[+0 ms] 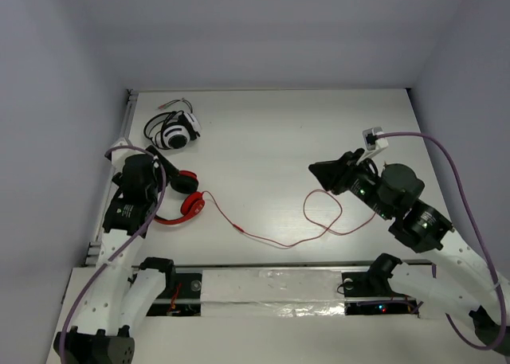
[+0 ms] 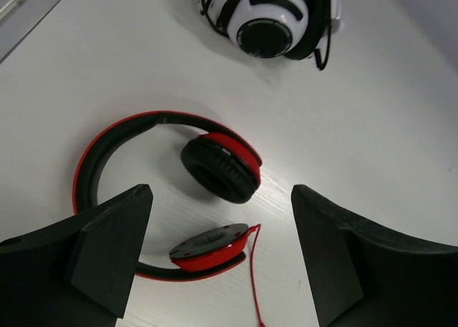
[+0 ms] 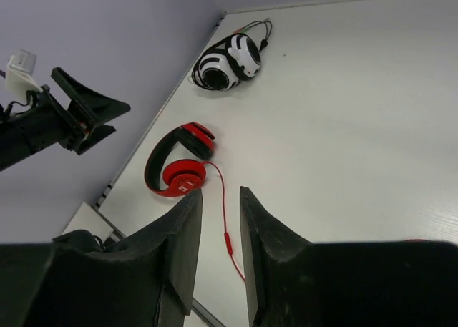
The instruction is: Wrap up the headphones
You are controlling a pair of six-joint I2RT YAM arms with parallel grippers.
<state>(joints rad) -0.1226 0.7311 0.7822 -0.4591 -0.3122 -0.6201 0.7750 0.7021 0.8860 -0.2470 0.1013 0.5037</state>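
Observation:
The red headphones [image 1: 185, 198] lie flat at the table's left side, one ear cup pad-up, the other on its side. They also show in the left wrist view [image 2: 218, 171] and the right wrist view [image 3: 179, 173]. Their thin red cable [image 1: 275, 243] runs right along the table and ends in a loose loop below the right gripper. My left gripper [image 1: 156, 165] is open and empty, hovering over the headphones, its jaws either side of the ear cups [image 2: 222, 202]. My right gripper [image 1: 319, 173] is above the cable loop, jaws a narrow gap apart and empty [image 3: 220, 194].
White and black headphones [image 1: 171, 131] lie at the back left with their own cable, just beyond the red ones [image 2: 272, 16]. A metal rail [image 1: 119, 141] runs along the table's left edge. Walls close in the left, back and right sides.

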